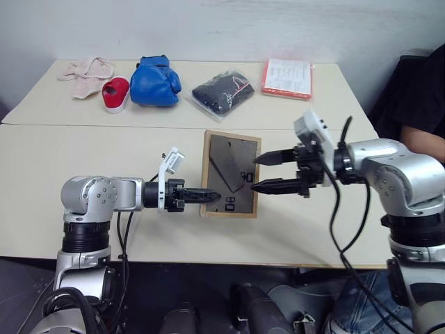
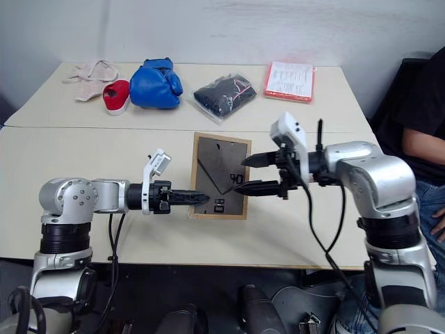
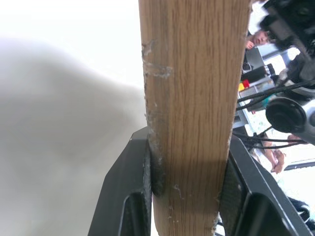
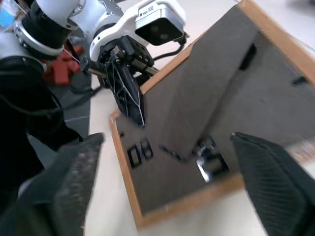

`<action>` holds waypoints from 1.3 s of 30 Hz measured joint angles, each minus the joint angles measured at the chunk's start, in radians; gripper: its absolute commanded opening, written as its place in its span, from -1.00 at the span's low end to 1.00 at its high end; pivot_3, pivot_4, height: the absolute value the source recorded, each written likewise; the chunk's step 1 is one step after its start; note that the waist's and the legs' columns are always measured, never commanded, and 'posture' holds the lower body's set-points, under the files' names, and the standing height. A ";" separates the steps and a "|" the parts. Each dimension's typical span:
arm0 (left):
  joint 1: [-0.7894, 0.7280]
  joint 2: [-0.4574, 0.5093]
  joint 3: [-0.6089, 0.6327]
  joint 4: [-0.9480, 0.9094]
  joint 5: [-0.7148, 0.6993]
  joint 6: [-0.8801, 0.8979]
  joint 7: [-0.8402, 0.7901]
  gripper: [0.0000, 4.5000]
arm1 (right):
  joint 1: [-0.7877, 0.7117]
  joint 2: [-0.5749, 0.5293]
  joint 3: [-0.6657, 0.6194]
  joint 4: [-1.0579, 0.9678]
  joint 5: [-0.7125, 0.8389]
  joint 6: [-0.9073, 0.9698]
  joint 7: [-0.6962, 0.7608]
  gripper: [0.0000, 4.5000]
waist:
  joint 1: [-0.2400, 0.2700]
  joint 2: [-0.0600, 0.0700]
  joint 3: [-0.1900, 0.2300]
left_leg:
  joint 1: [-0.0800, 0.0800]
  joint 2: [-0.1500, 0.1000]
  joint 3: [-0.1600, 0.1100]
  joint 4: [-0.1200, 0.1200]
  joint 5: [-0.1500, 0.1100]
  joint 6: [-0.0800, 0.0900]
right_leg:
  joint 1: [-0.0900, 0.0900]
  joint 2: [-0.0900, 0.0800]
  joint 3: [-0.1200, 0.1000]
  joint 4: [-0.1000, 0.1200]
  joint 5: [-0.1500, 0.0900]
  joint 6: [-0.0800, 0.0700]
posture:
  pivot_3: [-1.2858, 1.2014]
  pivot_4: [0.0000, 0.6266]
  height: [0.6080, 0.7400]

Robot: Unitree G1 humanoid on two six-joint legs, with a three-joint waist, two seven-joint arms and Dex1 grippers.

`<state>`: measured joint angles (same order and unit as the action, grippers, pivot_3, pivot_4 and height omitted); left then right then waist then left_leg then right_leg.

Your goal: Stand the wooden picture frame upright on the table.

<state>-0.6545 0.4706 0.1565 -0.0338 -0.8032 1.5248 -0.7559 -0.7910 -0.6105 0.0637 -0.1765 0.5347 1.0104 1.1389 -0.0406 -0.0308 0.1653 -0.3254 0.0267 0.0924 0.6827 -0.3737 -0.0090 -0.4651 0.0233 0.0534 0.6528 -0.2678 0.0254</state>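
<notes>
The wooden picture frame has a light-wood rim and turns its dark grey back panel with the stand leg toward me, over the middle of the cream table. My left gripper is shut on the frame's lower left edge; the left wrist view shows the wood rim pinched between the black fingers. My right gripper reaches in from the right with its jaws open, the tips just over the frame's right edge and nothing between them. The right wrist view shows the back panel and the left gripper on its edge.
Along the far half of the table lie a beige cloth, a red shoe, a blue boxing glove, a black bagged item and an orange-edged packet. A person sits at the right.
</notes>
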 measured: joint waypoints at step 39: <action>-0.084 0.093 -0.012 0.082 -0.077 0.020 -0.052 -0.44 | -0.257 -0.108 0.454 0.812 -1.818 -2.001 -1.722 -0.14 | -0.046 -0.002 0.002 | -0.011 -0.001 0.006 0.000 0.005 -0.006 | -0.018 0.003 0.007 0.009 -0.001 -0.002 | 0.03 -0.52 1.00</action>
<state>-0.7384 0.5634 0.1445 0.0486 -0.8804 1.5449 -0.8080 -1.0476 -0.7189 0.5176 0.6350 -1.2834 -0.9904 -0.5828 -0.0865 -0.0327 0.1670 -0.3362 0.0256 0.0985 0.6825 -0.3684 -0.0155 -0.4828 0.0261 0.0601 0.6621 -0.2692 0.0230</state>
